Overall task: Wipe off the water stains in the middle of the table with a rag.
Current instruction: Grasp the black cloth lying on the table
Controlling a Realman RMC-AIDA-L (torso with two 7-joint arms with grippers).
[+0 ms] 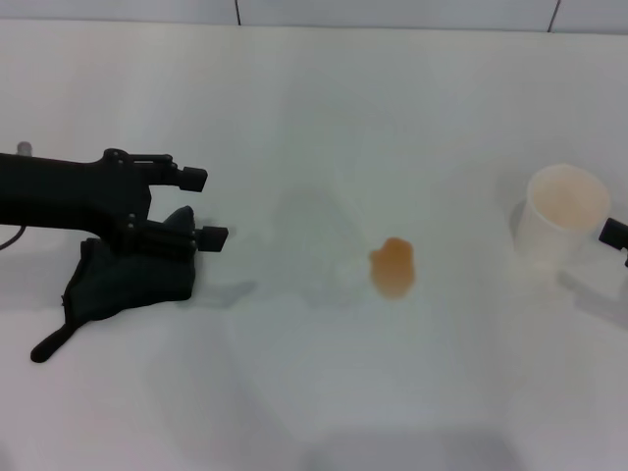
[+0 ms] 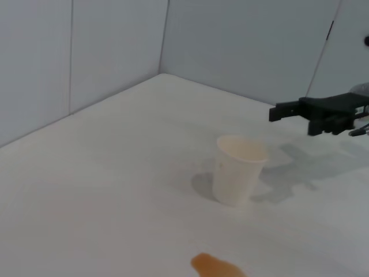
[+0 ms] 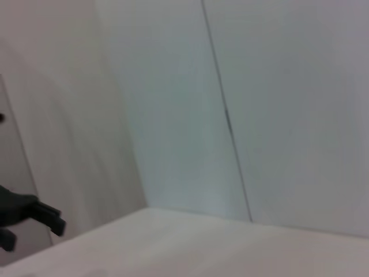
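**Left hand poised over the rag, stain untouched**

I see the left hand (image 1: 201, 208) with its fingers apart, above the far edge of the rag (image 1: 123, 283), which lies on the left of the worktop (image 1: 294, 392). The rag is dark green-black, crumpled, with a narrow tail toward me. I judge it soft, light and limp; best pinched at the bunched body, not the tail. The water stains (image 1: 393, 268) form one orange-tan blotch mid-worktop, well apart from the rag. A pale cup (image 1: 561, 224) stands right, beside the right hand (image 1: 614, 235), whose fingers I cannot tell
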